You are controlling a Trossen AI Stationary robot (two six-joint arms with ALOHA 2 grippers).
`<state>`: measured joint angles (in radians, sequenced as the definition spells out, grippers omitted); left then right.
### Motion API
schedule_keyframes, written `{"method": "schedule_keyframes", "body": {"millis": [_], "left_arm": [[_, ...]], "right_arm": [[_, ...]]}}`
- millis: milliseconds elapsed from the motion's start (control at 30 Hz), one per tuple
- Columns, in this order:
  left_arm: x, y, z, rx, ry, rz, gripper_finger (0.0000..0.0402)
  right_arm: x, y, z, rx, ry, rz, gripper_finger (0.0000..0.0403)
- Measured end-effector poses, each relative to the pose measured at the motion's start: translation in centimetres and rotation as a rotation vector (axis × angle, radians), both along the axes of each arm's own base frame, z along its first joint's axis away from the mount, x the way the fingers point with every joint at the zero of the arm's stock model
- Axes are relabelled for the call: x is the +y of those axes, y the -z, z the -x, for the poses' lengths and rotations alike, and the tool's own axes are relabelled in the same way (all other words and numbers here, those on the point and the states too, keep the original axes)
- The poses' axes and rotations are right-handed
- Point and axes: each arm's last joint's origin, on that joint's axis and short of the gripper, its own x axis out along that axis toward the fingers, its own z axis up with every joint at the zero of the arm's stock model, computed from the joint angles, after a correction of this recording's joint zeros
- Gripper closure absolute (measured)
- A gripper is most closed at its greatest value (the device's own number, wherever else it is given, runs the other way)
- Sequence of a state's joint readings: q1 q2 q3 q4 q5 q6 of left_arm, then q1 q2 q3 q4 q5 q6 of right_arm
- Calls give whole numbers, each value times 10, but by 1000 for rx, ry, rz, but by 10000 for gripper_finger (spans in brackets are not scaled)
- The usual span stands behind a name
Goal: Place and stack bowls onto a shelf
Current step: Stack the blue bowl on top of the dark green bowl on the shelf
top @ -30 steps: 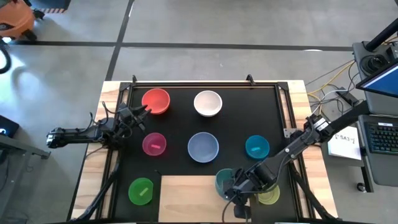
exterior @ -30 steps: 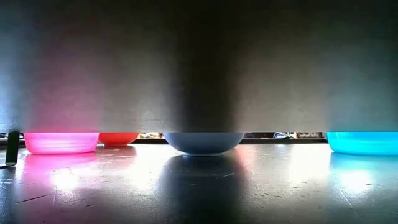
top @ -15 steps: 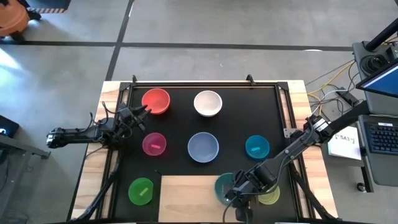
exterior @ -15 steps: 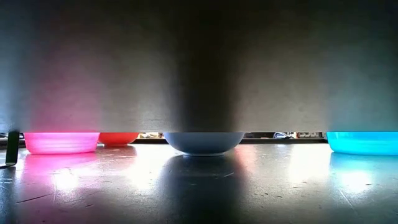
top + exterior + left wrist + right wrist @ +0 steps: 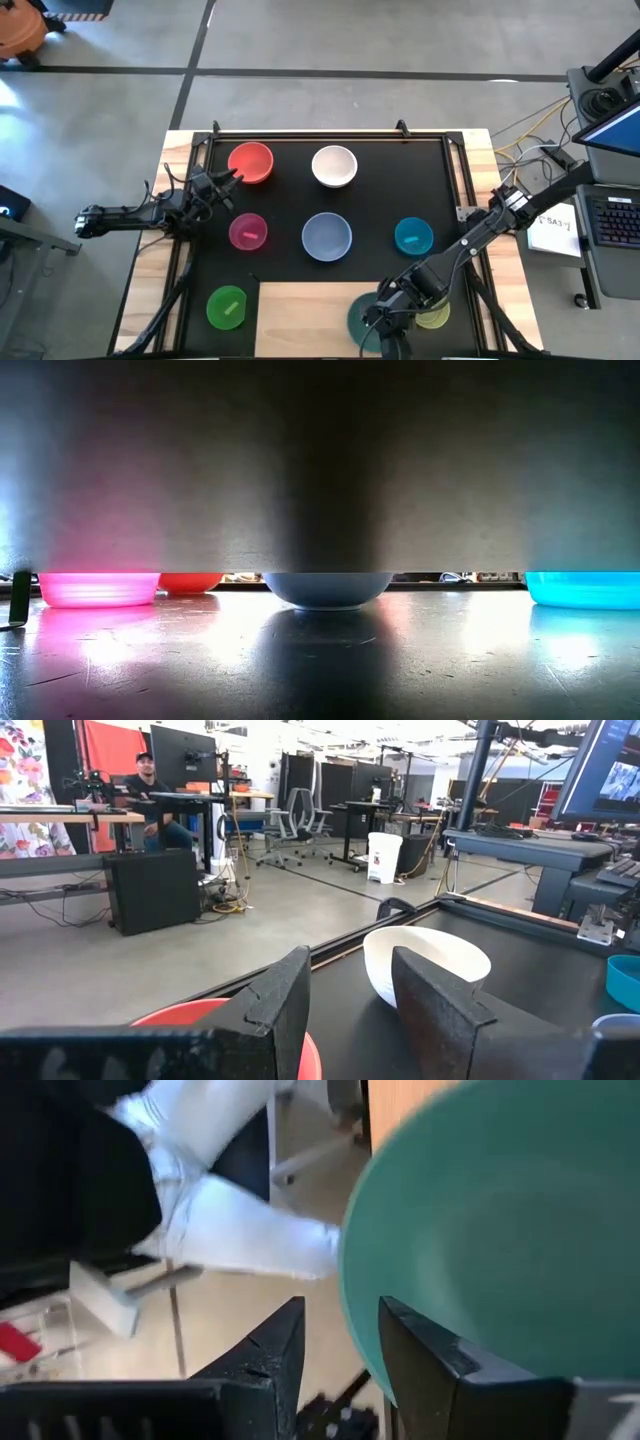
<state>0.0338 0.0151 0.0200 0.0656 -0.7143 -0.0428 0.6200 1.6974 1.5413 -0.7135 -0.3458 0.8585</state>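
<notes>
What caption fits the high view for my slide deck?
Right hand has let go of the teal bowl on the shelf while the left arm waits.

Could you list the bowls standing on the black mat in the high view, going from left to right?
Green bowl → magenta bowl and red bowl, almost level → grey-blue bowl and white bowl, almost level → cyan bowl.
</notes>
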Motion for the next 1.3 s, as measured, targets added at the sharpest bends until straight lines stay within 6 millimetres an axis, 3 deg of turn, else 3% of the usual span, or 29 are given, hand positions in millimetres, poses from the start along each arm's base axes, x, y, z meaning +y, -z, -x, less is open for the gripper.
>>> {"method": "schedule_keyframes", "body": {"millis": [200, 433, 633, 867, 1067, 1300], "left_arm": [[0, 0, 0, 1, 1, 0, 275], [0, 0, 0, 0, 0, 0, 275], [0, 0, 0, 0, 0, 0, 275], [0, 0, 0, 0, 0, 0, 275], [0, 0, 0, 0, 1, 0, 275], [0, 0, 0, 0, 0, 0, 275]], "right_arm": [[-14, -10, -14, -254, 85, 246, 296], [-35, -14, -28, -466, 342, 612, 309], [-65, -11, -45, -384, 328, 524, 302], [-94, -5, -57, -342, 240, 494, 266], [-99, 7, -58, -357, 102, 570, 247], [-95, 42, -72, -338, -44, 671, 262]]}}
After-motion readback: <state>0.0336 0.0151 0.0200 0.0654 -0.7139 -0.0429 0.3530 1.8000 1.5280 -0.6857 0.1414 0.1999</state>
